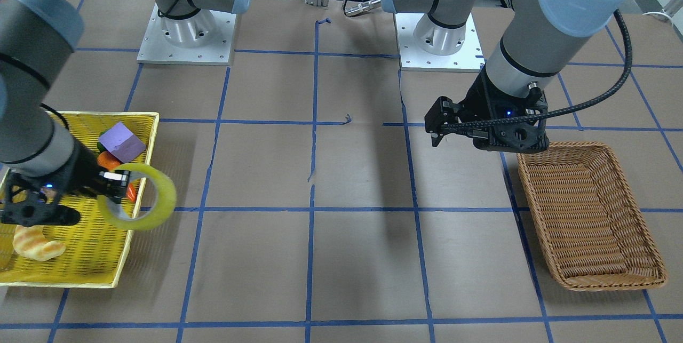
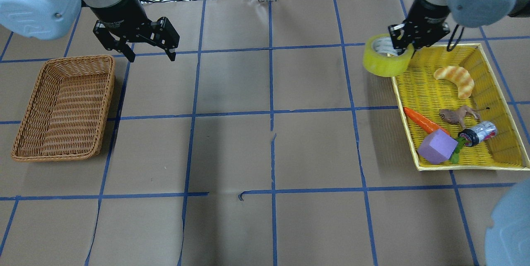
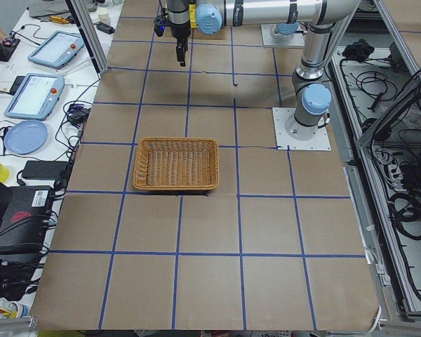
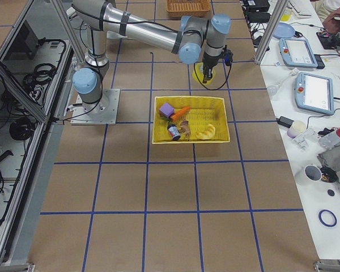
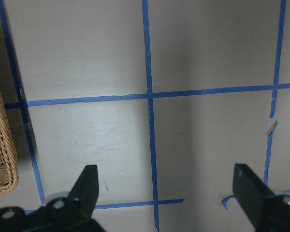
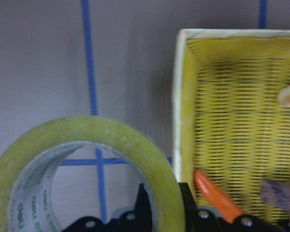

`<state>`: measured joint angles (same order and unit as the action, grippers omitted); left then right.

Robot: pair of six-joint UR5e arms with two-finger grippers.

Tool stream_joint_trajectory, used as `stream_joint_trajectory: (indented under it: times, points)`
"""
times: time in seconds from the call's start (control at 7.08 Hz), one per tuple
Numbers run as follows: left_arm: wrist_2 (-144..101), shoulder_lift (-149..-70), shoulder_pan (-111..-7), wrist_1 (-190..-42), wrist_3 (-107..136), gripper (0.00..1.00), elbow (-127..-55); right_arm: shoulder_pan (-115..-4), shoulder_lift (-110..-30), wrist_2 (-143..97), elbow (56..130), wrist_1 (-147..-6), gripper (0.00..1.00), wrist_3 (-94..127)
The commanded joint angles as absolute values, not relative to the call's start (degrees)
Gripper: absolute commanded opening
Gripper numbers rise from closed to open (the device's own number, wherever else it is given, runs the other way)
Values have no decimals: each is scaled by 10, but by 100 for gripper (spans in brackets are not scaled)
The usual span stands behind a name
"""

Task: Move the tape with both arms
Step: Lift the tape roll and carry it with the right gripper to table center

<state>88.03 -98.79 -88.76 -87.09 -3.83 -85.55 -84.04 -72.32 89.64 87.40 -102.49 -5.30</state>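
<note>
i'm gripping the tape (image 2: 381,65) by its wall in the right hand (image 2: 403,47), up above the tray (image 2: 430,92) edge. left hand (image 2: 152,56) is hovering wide open, well apart across the counter (image 2: 232,150); ring's free side is facing it.

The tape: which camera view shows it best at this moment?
The exterior front-facing view: the tape shows as a nearly whole ring, its wall pinched by the right hand. Overhead shows it too, partly behind that hand. The right wrist view crops it; exterior right shows it tiny; the other two miss it.
</note>
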Motion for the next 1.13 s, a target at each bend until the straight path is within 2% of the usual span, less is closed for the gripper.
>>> stream_joint_trajectory:
  times: [0.0, 0.42, 0.85, 0.99]
  points:
    - [881, -989, -887, -870, -39, 100, -856, -954, -715, 842, 885, -1062, 0, 74]
    - [879, -993, -887, -870, -39, 100, -855, -1084, -671, 837, 967, -1220, 0, 205]
    - [878, -994, -887, -870, -38, 100, -856, -1156, -634, 812, 988, -1245, 0, 272]
    - [877, -996, -887, -870, -38, 100, -856, -1158, -632, 810, 988, -1251, 58, 272]
